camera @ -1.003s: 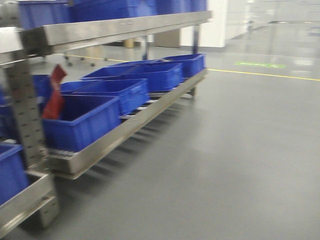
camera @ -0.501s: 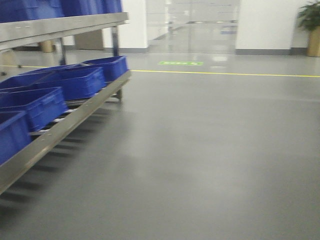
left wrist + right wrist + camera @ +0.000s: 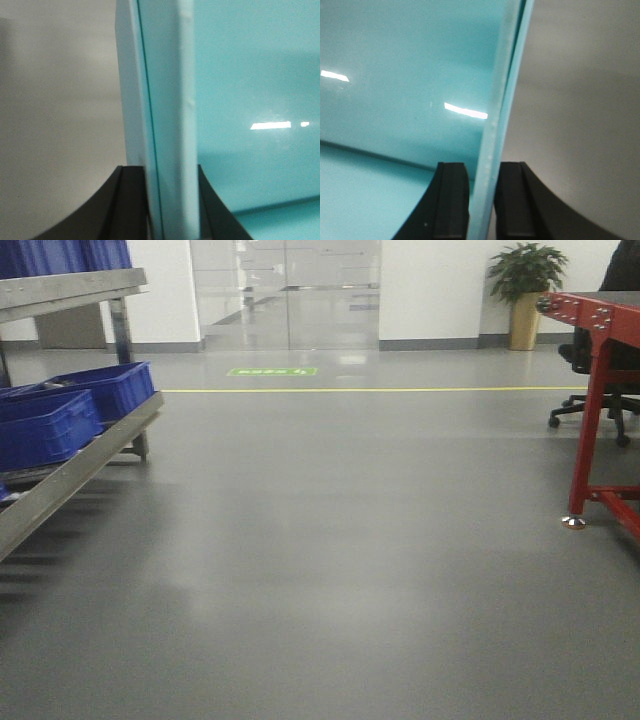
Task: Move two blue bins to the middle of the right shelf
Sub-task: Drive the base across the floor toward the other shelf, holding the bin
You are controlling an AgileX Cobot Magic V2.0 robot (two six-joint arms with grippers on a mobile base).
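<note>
In the left wrist view my left gripper [image 3: 171,175] is shut on the upright rim wall of a light blue bin [image 3: 165,90], one black finger [image 3: 131,200] on each side. The bin's inside fills the right of that view. In the right wrist view my right gripper [image 3: 482,170] is shut on the opposite wall of the blue bin [image 3: 502,100], with the bin's inside to the left. Neither gripper nor the held bin shows in the front view. Dark blue bins [image 3: 50,425] sit on the low level of a metal shelf [image 3: 70,475] at the left edge.
Open grey floor lies ahead, with a yellow line [image 3: 400,390] and a green floor mark [image 3: 272,371]. A red metal table [image 3: 600,390] stands at the right, with an office chair [image 3: 600,405] behind it. A potted plant [image 3: 525,290] and glass doors [image 3: 285,295] are at the far wall.
The front view has swung to the right. The shelf with blue bins has slid to the left edge, and the red table, chair and plant have come into view.
</note>
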